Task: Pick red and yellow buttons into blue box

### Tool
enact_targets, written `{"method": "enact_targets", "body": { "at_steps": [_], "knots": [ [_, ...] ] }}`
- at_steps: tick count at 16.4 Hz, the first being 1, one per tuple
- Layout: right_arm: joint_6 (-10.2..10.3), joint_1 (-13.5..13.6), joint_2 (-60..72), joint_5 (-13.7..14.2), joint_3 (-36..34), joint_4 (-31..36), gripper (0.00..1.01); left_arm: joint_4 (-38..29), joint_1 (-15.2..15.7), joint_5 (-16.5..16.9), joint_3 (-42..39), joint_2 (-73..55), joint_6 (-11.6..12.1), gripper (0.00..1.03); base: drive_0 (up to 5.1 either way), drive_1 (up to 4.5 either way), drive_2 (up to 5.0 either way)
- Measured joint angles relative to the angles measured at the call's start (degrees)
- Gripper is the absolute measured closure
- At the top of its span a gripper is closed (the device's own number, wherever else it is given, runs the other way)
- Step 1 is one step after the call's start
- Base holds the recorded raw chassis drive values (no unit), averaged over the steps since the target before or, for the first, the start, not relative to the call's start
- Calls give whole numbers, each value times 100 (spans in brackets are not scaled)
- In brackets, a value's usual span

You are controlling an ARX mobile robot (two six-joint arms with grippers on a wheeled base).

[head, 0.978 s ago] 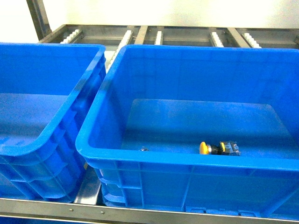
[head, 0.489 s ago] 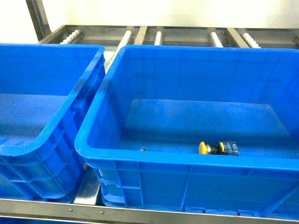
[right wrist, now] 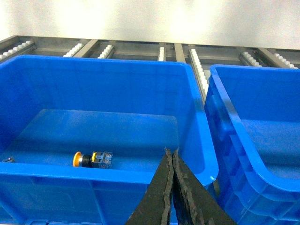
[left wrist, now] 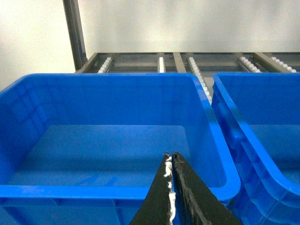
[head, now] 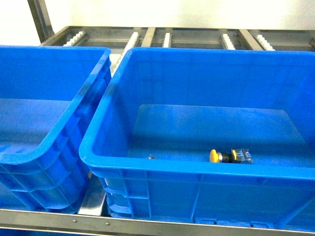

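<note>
Yellow button (head: 231,156) has barely shifted inside our blue box (head: 197,169); both fingers closed, empty; red unseen.

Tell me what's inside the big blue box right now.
In the blue box: the yellow button on its side, plus a tiny dark bit. The front wall hides the nearest floor strip.

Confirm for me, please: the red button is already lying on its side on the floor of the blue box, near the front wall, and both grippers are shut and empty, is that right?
Not quite: the button lying there is the yellow button, not a red one, as the head view shows. No red button is visible. The rest holds: it lies on its side near the front wall of the blue box, and the left gripper and right gripper are shut and empty.
</note>
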State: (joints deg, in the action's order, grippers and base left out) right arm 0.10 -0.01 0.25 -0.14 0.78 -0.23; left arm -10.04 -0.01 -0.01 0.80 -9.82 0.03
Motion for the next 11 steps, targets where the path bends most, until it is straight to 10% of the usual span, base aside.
{"method": "enact_targets", "body": {
  "at_steps": [2,11],
  "knots": [
    [0,0,0,0,0,0,99,1012,0,9,4,645,0,101,0,0,0],
    [-7,0,0,-2,0,0,87,1025,0,0,4,925,-2,97,0,0,0]
  ]
}}
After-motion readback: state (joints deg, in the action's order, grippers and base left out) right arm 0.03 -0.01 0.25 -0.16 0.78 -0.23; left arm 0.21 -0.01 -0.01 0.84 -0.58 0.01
